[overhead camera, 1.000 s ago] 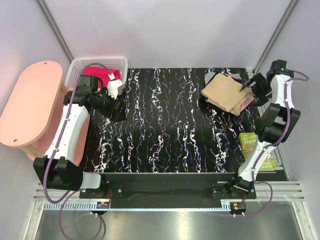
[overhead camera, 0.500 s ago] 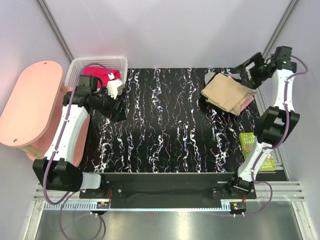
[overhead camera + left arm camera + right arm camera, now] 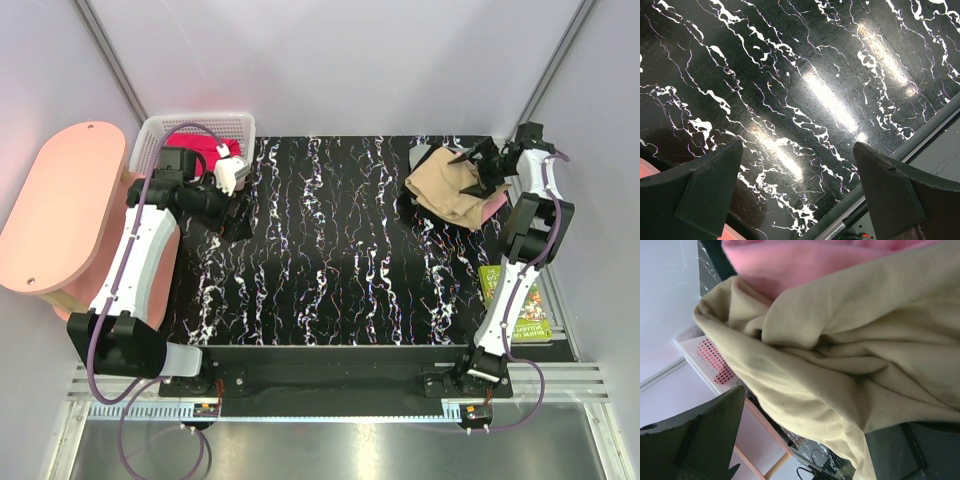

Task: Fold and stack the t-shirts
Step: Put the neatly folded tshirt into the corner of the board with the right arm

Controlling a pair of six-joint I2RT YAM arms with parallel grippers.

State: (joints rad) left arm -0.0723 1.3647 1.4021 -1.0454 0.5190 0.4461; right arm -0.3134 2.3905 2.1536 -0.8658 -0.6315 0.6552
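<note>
Tan-beige folded cloth t-shirt (image 3: 448, 190) lies diagonally, far-left to near-right, atop pink cloth t-shirt (image 3: 805, 260); right hand (image 3: 474, 170) spread over it, left hand (image 3: 797, 147) released.

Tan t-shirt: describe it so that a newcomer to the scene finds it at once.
Start at the black marbled table and go to its far right corner. There the tan t-shirt lies crumpled on a pink t-shirt. It alone is beige.

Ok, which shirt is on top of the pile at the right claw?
The tan-beige shirt; the pink shirt only peeks out from beneath it.
</note>
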